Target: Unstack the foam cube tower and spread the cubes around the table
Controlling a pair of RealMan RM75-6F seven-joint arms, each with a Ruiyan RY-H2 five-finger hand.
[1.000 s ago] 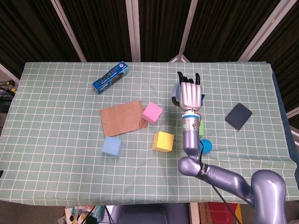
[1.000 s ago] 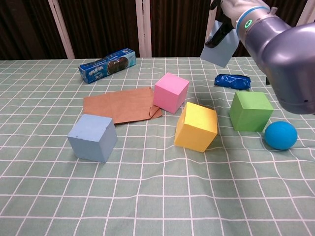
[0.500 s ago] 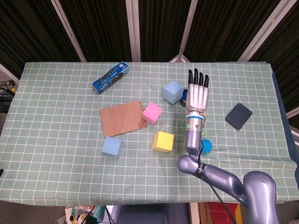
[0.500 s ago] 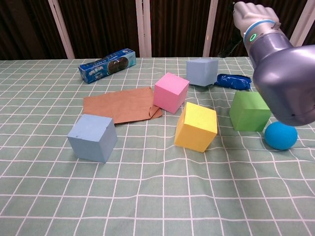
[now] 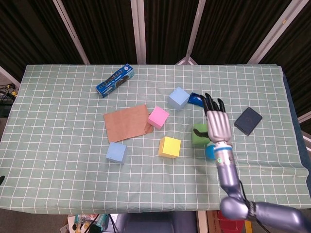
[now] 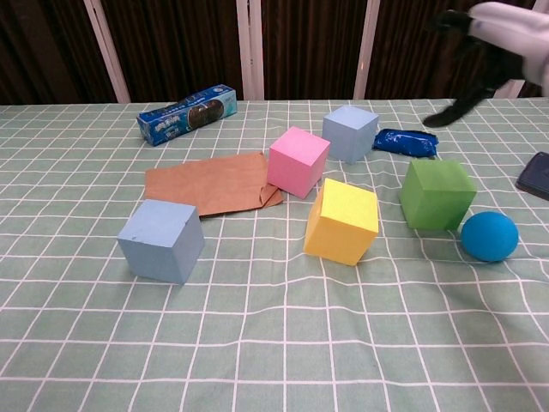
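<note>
Five foam cubes stand apart on the green checked cloth, none stacked. The light blue cube (image 5: 179,98) (image 6: 350,133) sits at the back beside the pink cube (image 5: 158,117) (image 6: 298,160). The yellow cube (image 5: 169,146) (image 6: 342,221) stands mid-table, the green cube (image 5: 199,134) (image 6: 437,194) to its right, and a blue cube (image 5: 116,152) (image 6: 161,240) at the near left. My right hand (image 5: 218,124) (image 6: 502,34) hovers above the green cube's right side with its fingers spread, holding nothing. Only a fingertip of my left hand shows, at the left edge of the head view.
A blue ball (image 6: 490,236) lies near the green cube. A brown paper sheet (image 5: 127,121) lies left of the pink cube. A blue cookie box (image 5: 115,80) is at the back left, a blue packet (image 6: 406,142) behind the green cube, and a dark wallet (image 5: 248,121) at the right.
My right hand let go of the light blue cube, which now rests on the cloth at the back. The hand then drew back towards the right and the near edge.
</note>
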